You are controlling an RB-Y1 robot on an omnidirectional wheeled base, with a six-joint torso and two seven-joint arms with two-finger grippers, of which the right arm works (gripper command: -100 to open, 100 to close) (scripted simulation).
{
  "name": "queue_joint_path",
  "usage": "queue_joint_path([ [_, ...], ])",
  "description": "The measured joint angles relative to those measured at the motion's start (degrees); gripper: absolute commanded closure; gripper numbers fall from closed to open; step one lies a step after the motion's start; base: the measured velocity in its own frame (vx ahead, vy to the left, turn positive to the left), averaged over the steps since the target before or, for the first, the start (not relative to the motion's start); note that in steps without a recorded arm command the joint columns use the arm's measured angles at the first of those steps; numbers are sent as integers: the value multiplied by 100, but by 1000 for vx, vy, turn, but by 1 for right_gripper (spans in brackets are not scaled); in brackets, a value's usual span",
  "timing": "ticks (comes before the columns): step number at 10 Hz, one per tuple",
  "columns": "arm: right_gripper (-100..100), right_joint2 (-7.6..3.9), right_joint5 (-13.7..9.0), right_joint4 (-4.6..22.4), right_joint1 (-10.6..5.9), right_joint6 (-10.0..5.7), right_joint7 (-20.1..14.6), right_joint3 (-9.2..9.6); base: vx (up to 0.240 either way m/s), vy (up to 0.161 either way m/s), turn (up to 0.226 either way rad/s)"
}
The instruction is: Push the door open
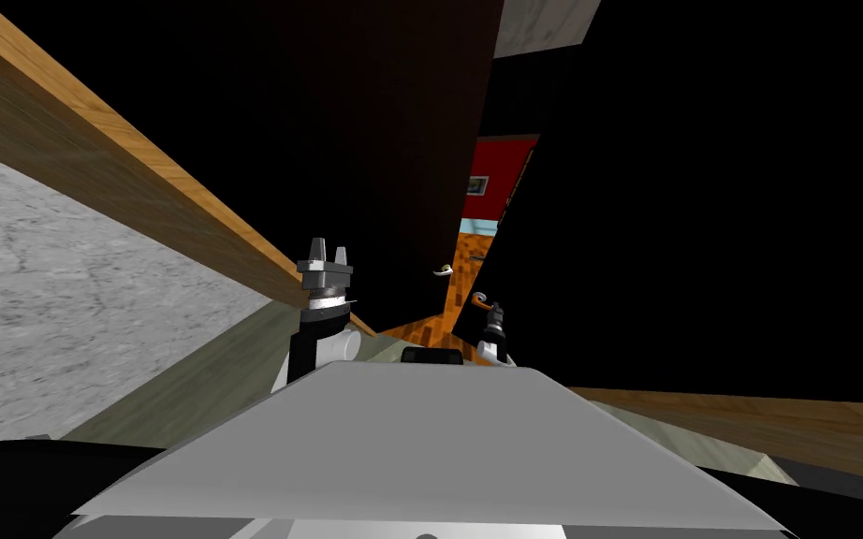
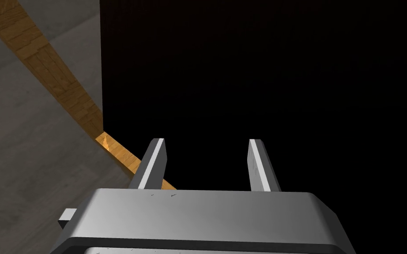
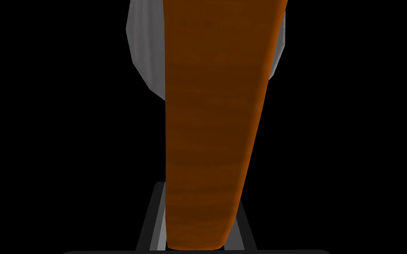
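Grips curved orange-brown lever handle [image 3: 216, 110] with right gripper [image 3: 202, 185]. Holds left gripper [image 2: 207, 163] open before dark door [image 2: 242, 66], nine o'clock of handle.

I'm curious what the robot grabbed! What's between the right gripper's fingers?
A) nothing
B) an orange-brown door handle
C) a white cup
B: in the right wrist view, the orange-brown door handle runs between the two fingers of the right gripper.

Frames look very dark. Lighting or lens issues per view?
Head view: wide lens, rolled, wooden strip slants; door nearly black. Left wrist view: door unlit ahead of left gripper. Right wrist view: handle evenly lit against black.
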Motion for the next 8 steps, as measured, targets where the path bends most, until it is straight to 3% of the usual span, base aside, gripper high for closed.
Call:
queue_joint_path([
  [2, 100, 43, -99, -127, 42, 79, 126, -142, 31, -15, 21],
  [4, 100, 31, -165, 85, -68, -70, 148, -240, 24, -5, 96],
  [5, 100, 31, -202, 26, -41, -31, 181, -288, 31, -15, 93],
  [6, 100, 24, -281, 309, -252, -107, 250, -415, 39, -14, 70],
  [8, 100, 26, -374, 195, -179, -75, 315, -539, 65, -20, 147],
])
